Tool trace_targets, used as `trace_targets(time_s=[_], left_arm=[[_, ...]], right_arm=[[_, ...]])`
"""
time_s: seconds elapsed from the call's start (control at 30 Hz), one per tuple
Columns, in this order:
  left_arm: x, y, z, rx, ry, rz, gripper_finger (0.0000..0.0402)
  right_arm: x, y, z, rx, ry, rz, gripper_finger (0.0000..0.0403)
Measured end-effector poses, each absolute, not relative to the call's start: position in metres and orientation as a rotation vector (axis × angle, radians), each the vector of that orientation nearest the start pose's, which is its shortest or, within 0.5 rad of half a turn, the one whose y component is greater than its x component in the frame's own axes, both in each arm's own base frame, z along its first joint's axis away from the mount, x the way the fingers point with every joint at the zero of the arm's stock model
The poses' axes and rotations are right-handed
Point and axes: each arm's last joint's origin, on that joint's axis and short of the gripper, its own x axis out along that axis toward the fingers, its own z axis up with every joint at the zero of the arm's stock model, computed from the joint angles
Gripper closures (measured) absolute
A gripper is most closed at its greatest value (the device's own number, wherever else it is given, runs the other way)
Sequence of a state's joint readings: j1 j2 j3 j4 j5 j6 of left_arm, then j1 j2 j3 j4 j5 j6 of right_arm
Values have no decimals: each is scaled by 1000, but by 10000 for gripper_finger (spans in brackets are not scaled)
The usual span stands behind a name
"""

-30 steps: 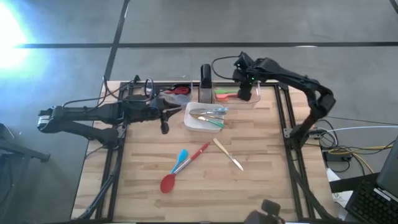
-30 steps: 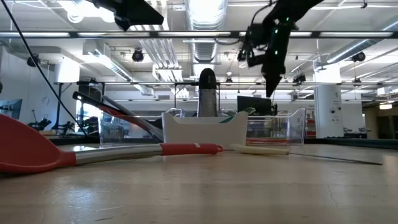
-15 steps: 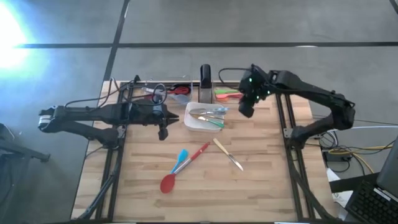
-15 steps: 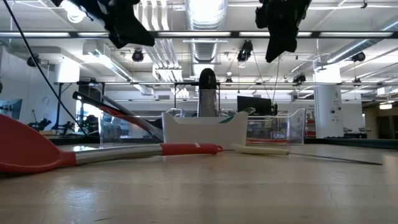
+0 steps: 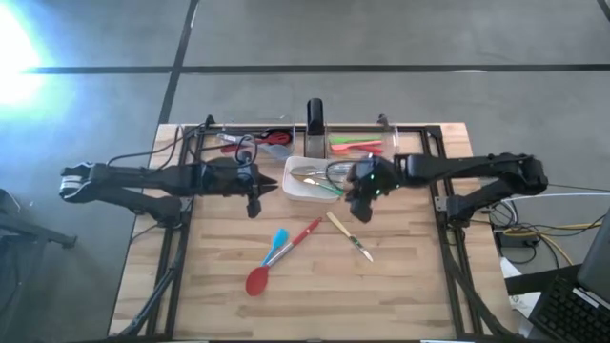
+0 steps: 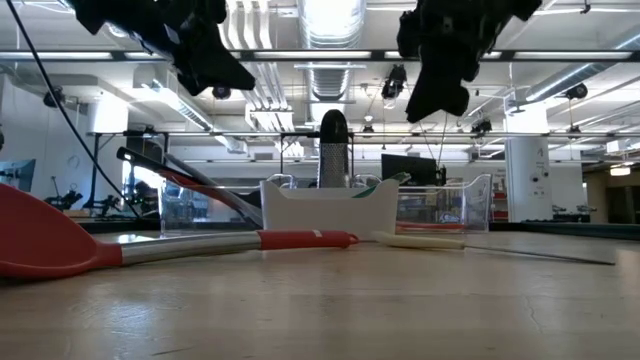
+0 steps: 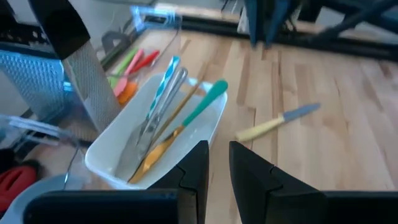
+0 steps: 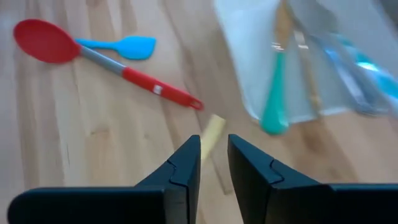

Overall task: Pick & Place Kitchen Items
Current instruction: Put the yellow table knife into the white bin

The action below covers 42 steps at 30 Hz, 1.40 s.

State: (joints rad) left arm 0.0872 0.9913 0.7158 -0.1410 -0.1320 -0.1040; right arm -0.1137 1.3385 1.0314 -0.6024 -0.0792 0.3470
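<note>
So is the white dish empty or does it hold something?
Not empty. The white dish holds several utensils, among them a green-handled one and a blue-handled one, lying flat inside.

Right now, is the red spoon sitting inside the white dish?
No, the red spoon lies on the bare wooden table, in front of the white dish, beside a blue spatula.

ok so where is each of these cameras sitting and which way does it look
High view: above the table, straight down; both arms, white dish between them.
Low view: table height, level across; red spoon nearest, both grippers overhead.
Left wrist view: behind left gripper, toward the dish.
Right wrist view: behind right gripper, down at the cream-handled knife.
Shared: all show that knife.
</note>
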Motion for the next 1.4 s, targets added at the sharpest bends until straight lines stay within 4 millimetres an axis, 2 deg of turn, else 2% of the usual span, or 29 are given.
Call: trace_targets(time_s=[0.2,0.37,0.47,0.67,0.93,1.07,1.27,1.4], left_arm=[[216,23,259,-96,260,231,335],[213,22,245,-93,207,227,335],[211,22,244,-84,189,227,335],[209,22,246,-76,179,226,335],[209,22,248,-90,162,224,335],[209,22,249,-103,148,224,335],[209,22,249,-95,146,223,335],[209,22,249,-84,148,222,335]], right_arm=[[283,-19,238,491,846,-191,323],[297,-16,214,543,895,-218,292],[306,-15,204,552,931,-219,270],[320,-6,209,610,934,-177,255],[317,27,228,537,940,-214,278],[315,40,228,481,916,-273,288],[313,44,224,486,917,-315,299],[312,40,221,441,881,-413,305]])
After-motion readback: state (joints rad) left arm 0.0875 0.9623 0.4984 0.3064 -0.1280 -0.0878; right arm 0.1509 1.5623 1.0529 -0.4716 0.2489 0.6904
